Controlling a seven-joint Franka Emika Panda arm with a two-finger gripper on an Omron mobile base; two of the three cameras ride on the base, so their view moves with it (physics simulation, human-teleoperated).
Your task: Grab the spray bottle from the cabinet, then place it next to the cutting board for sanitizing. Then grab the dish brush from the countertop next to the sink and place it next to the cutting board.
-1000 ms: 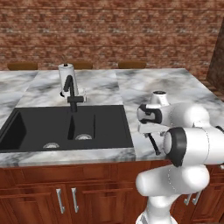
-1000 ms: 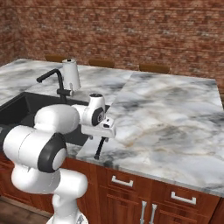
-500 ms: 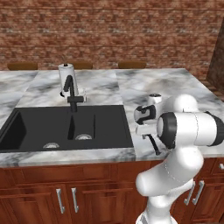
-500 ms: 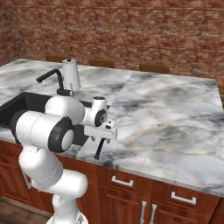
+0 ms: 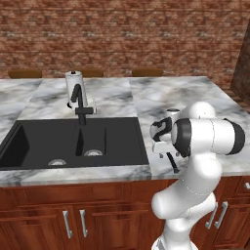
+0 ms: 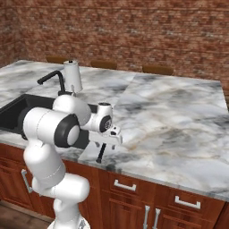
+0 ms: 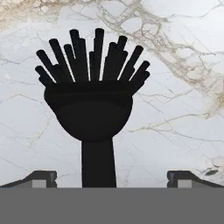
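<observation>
The dish brush [image 7: 94, 113] lies on the marble countertop to the right of the sink. It is black, with a round head, splayed bristles and a thin straight handle. My gripper [image 7: 113, 177] is open just above it, one fingertip on each side of the handle and well clear of it. From the base cameras the brush [image 5: 172, 162] [image 6: 101, 153] pokes out under the hand near the counter's front edge, with the gripper [image 5: 163, 147] [image 6: 107, 141] right over it. The spray bottle, the wall cabinet and the cutting board are out of view.
A black double sink [image 5: 73, 141] with a dark faucet [image 5: 79, 105] sits left of the hand. A white cylindrical holder [image 5: 74, 85] stands behind the faucet. Wide marble counter [image 6: 179, 116] stretches to the right. Brick wall runs along the back.
The arm's upper links have swung round and the hand has come down slightly over the brush. The brush has not moved.
</observation>
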